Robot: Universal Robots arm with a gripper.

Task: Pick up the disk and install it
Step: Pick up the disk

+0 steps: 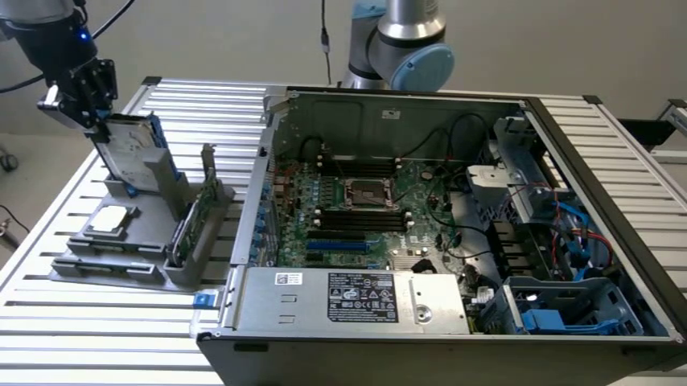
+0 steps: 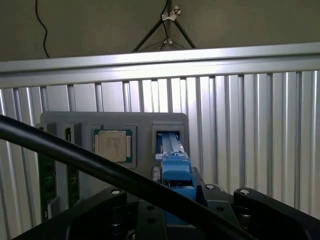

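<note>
standing in grey holder [image 1: 102, 269], disk [image 1: 129, 153] clasped by claw [image 1: 99, 121], chip [image 1: 111, 219] alongside

The disk [image 1: 127, 157] — a flat silver-grey drive with a pale label, edged by a blue carrier frame [image 2: 176, 172] — stands on edge, leaning slightly, in a slot of the grey holder [image 1: 102, 265] on the desk [image 1: 108, 322], at the exterior view's left.
</note>
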